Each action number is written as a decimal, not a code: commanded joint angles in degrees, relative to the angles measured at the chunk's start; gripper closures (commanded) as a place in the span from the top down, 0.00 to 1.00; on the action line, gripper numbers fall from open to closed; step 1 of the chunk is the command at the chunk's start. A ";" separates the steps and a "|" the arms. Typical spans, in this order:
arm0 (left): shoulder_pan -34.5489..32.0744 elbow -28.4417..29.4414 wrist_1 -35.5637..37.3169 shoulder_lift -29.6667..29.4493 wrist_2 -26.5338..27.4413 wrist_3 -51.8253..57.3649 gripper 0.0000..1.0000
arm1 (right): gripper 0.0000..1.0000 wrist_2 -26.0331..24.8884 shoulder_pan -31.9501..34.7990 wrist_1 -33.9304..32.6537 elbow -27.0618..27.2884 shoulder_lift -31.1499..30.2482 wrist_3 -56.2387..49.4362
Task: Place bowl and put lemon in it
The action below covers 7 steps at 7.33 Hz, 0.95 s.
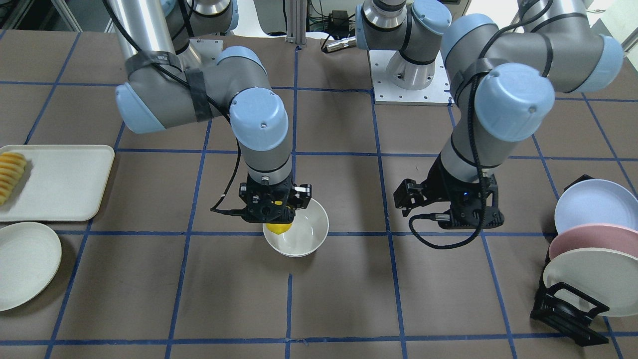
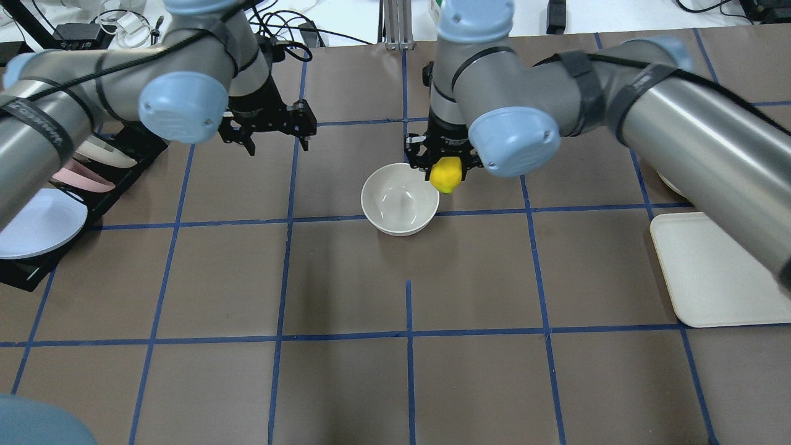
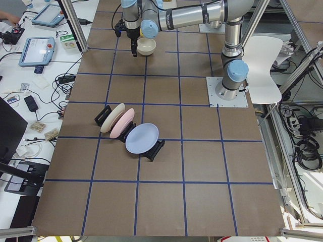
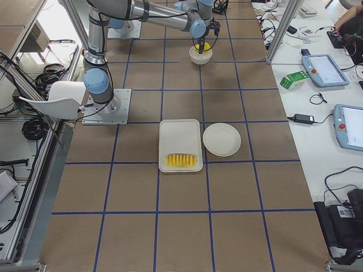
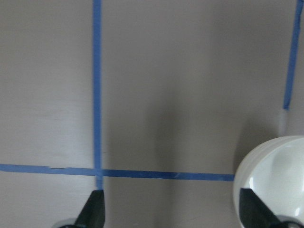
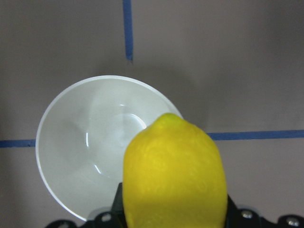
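The off-white bowl (image 2: 400,201) stands upright on the brown table near the middle; it also shows in the front view (image 1: 304,234) and the right wrist view (image 6: 85,152). My right gripper (image 2: 446,170) is shut on the yellow lemon (image 2: 446,174) and holds it just above the bowl's rim, on the bowl's right side. The lemon fills the lower right wrist view (image 6: 173,175) and shows in the front view (image 1: 278,228). My left gripper (image 2: 278,142) is open and empty, to the left of the bowl; its wrist view shows the bowl's edge (image 5: 280,175).
A black rack with pastel plates (image 1: 593,249) stands at my far left (image 2: 37,210). A cream tray (image 1: 60,182) with sliced yellow food (image 1: 10,174) and a flat cream plate (image 1: 25,264) lie at my far right. Blue tape lines cross the table.
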 commanded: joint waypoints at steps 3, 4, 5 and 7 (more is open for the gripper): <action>1.40 -0.16 -4.58 3.71 0.33 0.92 1.00 | 0.00 -2.33 2.77 -7.56 0.74 5.72 3.09; 1.31 0.09 -4.41 3.71 -0.54 0.74 1.00 | 0.33 -3.40 2.86 -7.21 0.83 5.81 3.00; 1.14 0.71 -4.15 4.32 -0.81 0.56 1.00 | 0.99 -3.24 2.77 -7.21 1.09 5.90 2.91; 1.14 0.10 -4.32 7.21 -2.55 0.56 1.00 | 1.00 -3.23 2.77 -6.77 0.57 5.03 3.00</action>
